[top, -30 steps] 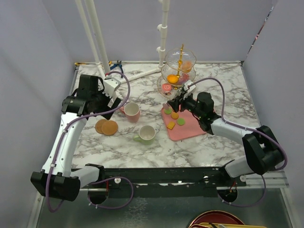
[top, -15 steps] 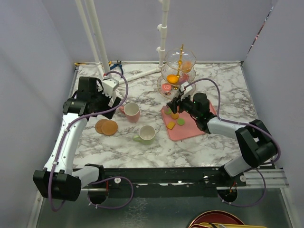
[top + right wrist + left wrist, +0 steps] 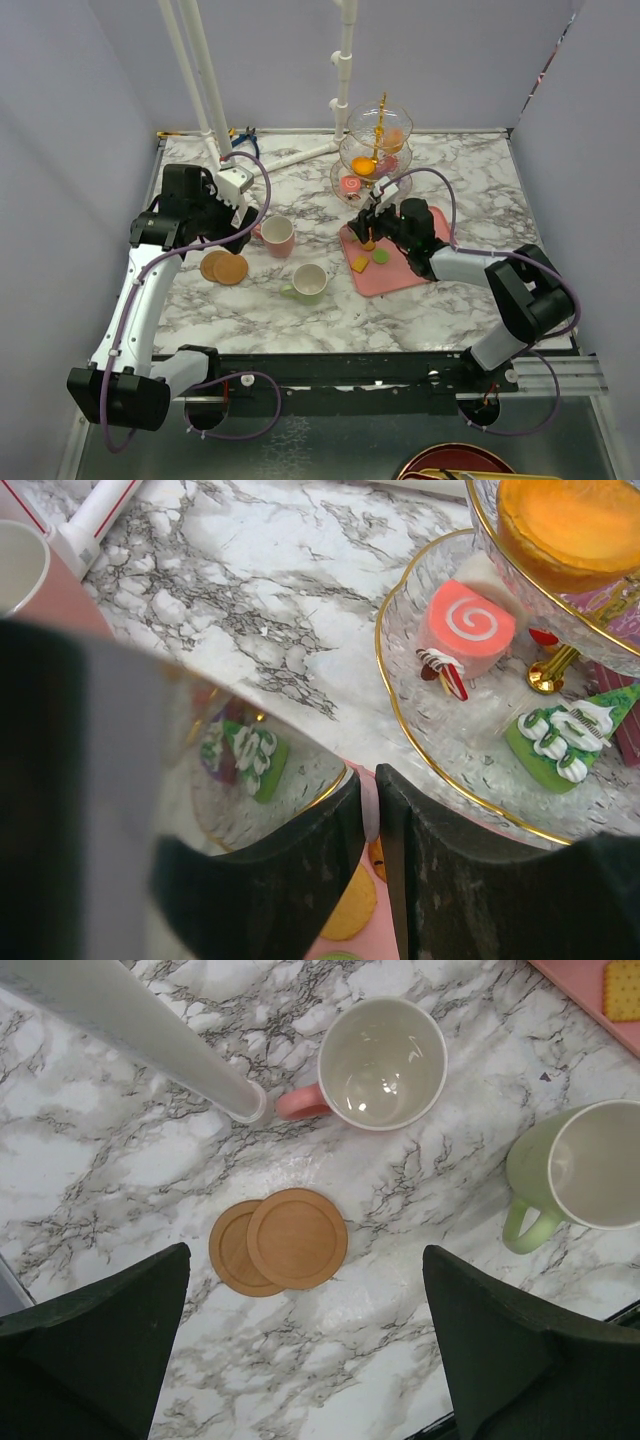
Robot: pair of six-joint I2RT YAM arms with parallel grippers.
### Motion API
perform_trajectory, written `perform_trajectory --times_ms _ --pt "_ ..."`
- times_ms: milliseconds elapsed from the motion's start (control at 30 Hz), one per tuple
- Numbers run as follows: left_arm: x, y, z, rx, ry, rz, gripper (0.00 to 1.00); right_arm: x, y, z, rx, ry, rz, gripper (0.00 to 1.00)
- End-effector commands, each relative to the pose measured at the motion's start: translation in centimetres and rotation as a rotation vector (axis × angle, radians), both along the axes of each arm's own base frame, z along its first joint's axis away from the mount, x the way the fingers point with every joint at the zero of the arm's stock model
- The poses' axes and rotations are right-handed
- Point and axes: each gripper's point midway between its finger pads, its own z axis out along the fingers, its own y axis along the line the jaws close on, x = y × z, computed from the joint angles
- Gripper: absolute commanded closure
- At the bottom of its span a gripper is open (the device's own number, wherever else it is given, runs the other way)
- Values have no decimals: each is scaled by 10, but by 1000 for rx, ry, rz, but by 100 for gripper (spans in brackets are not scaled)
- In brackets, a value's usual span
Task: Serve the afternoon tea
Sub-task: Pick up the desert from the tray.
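the glass stand [image 3: 375,150] sits mid far edge, and your right gripper [image 3: 368,780] hangs just beside its bottom tier's rim: lift carelessly and you'll knock it. the pink mug [image 3: 383,1063] and green mug [image 3: 590,1165] stand centre-left. the overlapping coasters [image 3: 278,1242] lie under your left gripper [image 3: 307,1260], spread wide, empty. the right fingers are partly open over an orange macaron [image 3: 368,243]. i cannot tell whether they grip it, and a weak pinch drops it.

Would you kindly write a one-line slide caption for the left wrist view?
Open left gripper above two overlapping brown coasters, empty pink mug and green mug beyond.
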Motion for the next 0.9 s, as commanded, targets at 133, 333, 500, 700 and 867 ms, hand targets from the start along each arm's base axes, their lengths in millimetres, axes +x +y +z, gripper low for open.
perform_trajectory --times_ms 133,333,500,700,867 --pt "0 -8 15 -51 -23 -19 1 4 5 4 -26 -46 -8 43" --pt "2 -10 21 -60 -35 -24 1 -6 6 2 -111 -92 -17 50" --pt "2 -10 22 -61 -34 -22 1 -8 4 11 -110 -115 -39 57" --pt "2 -8 22 -55 -38 -14 1 -9 7 36 -60 -136 -39 63" --pt "0 -8 26 -58 -42 -17 1 -7 9 89 15 -185 -56 65"
